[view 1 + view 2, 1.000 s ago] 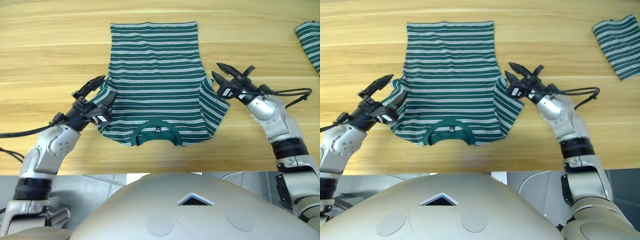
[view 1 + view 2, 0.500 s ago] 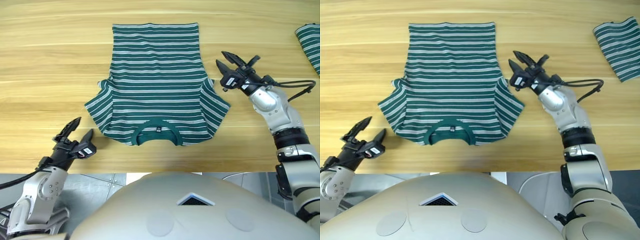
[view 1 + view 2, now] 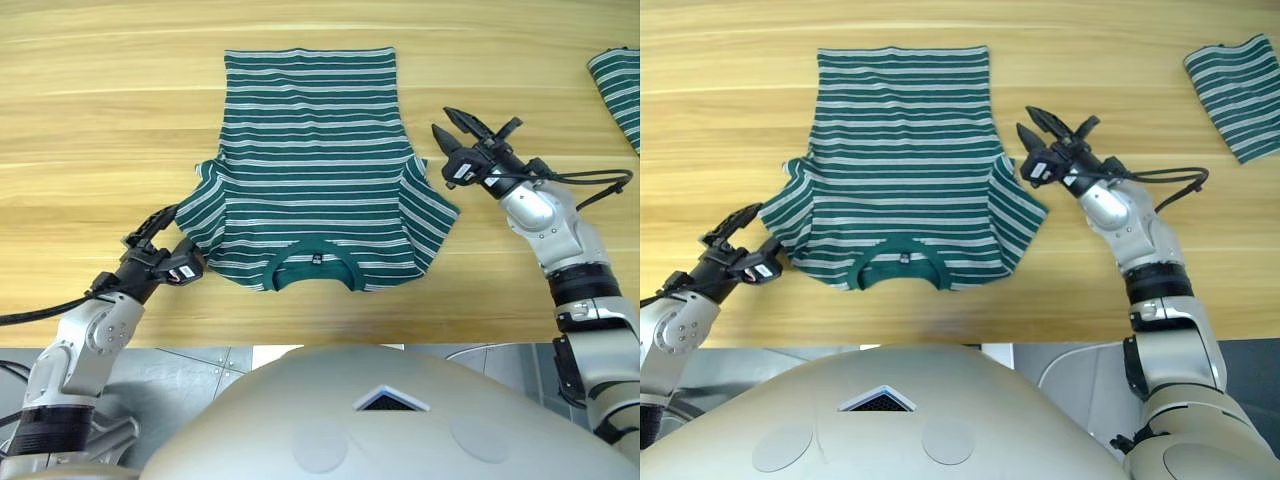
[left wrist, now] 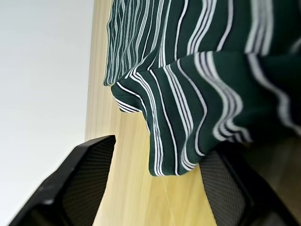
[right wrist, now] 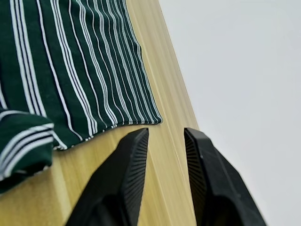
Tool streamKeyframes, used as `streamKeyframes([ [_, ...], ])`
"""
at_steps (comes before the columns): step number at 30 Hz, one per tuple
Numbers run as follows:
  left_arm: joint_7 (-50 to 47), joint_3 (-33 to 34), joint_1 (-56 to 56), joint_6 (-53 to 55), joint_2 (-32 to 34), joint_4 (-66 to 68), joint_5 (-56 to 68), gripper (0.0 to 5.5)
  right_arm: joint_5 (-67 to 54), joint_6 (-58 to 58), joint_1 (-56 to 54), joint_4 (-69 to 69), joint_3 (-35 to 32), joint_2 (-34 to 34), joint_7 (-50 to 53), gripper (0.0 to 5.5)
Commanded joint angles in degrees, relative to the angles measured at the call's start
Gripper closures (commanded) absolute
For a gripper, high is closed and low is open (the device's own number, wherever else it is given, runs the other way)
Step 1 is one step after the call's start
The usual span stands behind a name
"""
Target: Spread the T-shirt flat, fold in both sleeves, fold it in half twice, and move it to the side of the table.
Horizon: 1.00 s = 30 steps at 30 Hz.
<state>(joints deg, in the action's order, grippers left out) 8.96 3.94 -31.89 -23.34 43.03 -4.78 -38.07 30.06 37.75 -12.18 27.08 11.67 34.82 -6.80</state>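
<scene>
A green T-shirt with white stripes (image 3: 310,160) lies flat on the wooden table (image 3: 100,120), its collar (image 3: 312,262) towards me. Both short sleeves stick out at the sides. My left gripper (image 3: 185,238) is open at the left sleeve (image 3: 203,205). In the left wrist view the sleeve's hem (image 4: 174,141) lies between its two fingers (image 4: 84,179). My right gripper (image 3: 442,122) is open and holds nothing. It hovers just past the right sleeve (image 3: 432,205), beside the shirt's body; the shirt's edge (image 5: 94,94) lies ahead of its fingers (image 5: 131,174).
A second striped cloth (image 3: 1235,85), folded, lies at the table's far right. Bare wood runs to the left of the shirt and beyond it. The table's front edge (image 3: 300,345) is close to the collar.
My left gripper drew back to the table's front edge, then came forward again to the left sleeve. The sleeve spread outward meanwhile. The right gripper shifted slightly away from the shirt.
</scene>
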Motion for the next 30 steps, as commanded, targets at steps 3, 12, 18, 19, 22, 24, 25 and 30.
streamKeyframes([
  [3, 1.8, -5.2, 4.0, 0.5, 1.4, 8.9, -1.8, 2.37, -0.7, -0.5, 0.5, 0.0, -0.2, -0.7, 1.5, 4.13],
  [12, -0.4, -8.0, 9.7, 0.5, 1.3, 17.1, -1.1, 2.37, -0.7, 0.1, 0.7, 1.3, -0.4, -0.3, 2.7, 4.13],
  [18, -0.9, -10.0, 10.8, -0.8, 1.6, 18.6, 0.1, 2.37, -0.6, 0.6, 1.1, 1.7, -0.4, -0.2, 3.5, 4.13],
  [19, -0.9, -10.3, 10.8, -1.1, 1.7, 18.4, 0.3, 2.37, -0.6, 0.7, 1.2, 1.8, -0.4, -0.1, 3.6, 4.13],
  [22, -1.0, -11.0, 10.1, -1.1, 2.0, 17.9, 0.3, 2.37, -0.7, 0.6, 1.2, 1.8, -0.4, 0.0, 3.5, 4.13],
  [24, -0.9, -11.6, 9.8, -0.9, 2.1, 17.5, -0.3, 2.37, -0.8, 0.5, 0.9, 1.9, -0.4, 0.1, 3.4, 4.13],
  [25, -0.8, -11.7, 9.7, -1.0, 2.2, 17.7, -0.1, 2.37, -0.7, 0.5, 0.9, 1.9, -0.5, 0.2, 3.4, 4.13],
  [30, -1.4, -12.2, 9.5, -0.1, 2.7, 18.9, 0.2, 2.45, -0.6, 0.4, 0.8, 2.0, -0.4, 0.2, 3.4, 4.13],
])
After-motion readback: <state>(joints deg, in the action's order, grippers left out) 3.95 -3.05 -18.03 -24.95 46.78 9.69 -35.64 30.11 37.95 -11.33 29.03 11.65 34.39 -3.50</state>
